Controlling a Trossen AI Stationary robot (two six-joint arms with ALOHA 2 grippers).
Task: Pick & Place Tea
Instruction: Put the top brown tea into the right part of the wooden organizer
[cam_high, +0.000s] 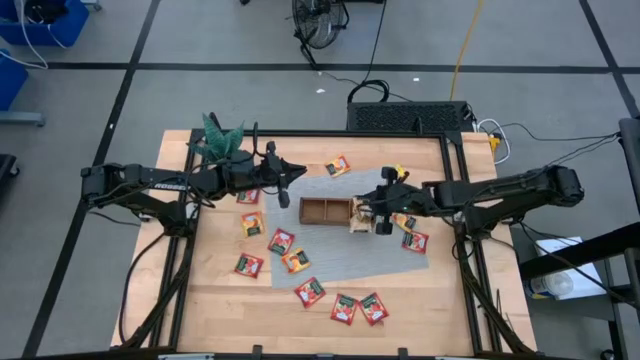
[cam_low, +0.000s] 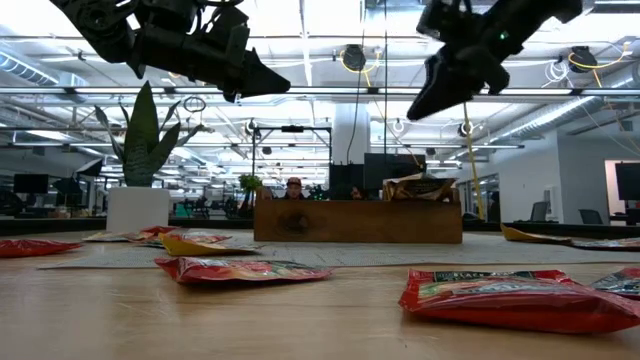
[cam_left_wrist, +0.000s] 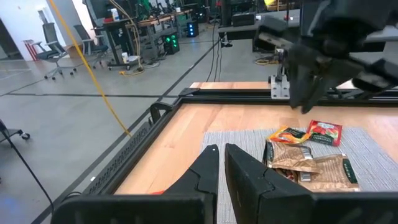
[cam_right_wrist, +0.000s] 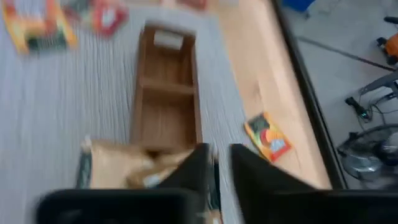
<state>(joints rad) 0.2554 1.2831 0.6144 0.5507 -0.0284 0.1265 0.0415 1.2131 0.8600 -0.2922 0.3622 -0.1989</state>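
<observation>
- my right gripper (cam_high: 384, 222): hangs over the right end of the wooden tray (cam_high: 325, 211), above the table surface; in the right wrist view my fingers (cam_right_wrist: 198, 167) stand close together with only a narrow gap, and nothing shows between them.
- brown sachets (cam_right_wrist: 127, 165): a loose pile at the tray's right end, directly beneath my right gripper; apart from it, not gripped. in the low view they stick up above the tray's rim (cam_low: 418, 186).
- my left gripper (cam_high: 285, 180): raised off the table just left of the tray, tips nearly together, holding nothing.
- wooden tray: lies on the grey mat (cam_high: 330, 250) at the table's middle; three compartments, the left ones bare wood in the overhead view.
- tea sachets, red (cam_high: 249, 265): scattered flat over mat and table, several to the left of the tray, three along the front edge (cam_high: 343, 308), one to my right gripper's right (cam_high: 414, 240). all well clear of both grippers.
- orange-yellow sachet (cam_right_wrist: 267, 135): flat on bare wood beside the mat, near the tray.
- potted plant (cam_high: 220, 138): back left corner of the table.
</observation>
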